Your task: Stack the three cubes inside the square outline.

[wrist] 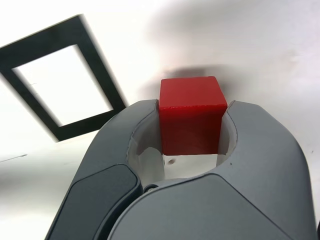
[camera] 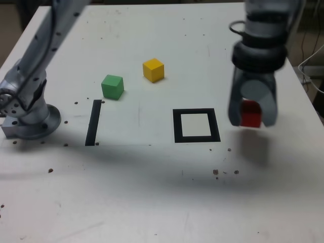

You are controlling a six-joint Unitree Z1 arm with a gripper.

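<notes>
Red and solid, a small cube (wrist: 192,115) is pinched between the jaws of the grey gripper (wrist: 192,107), near the flat black square outline (camera: 211,125).

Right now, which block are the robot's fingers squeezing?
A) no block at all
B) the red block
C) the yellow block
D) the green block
B, because the red cube-shaped block sits pinched between the two grey curved fingers, while the yellow cube and the green cube lie on the white table away from them.
</notes>
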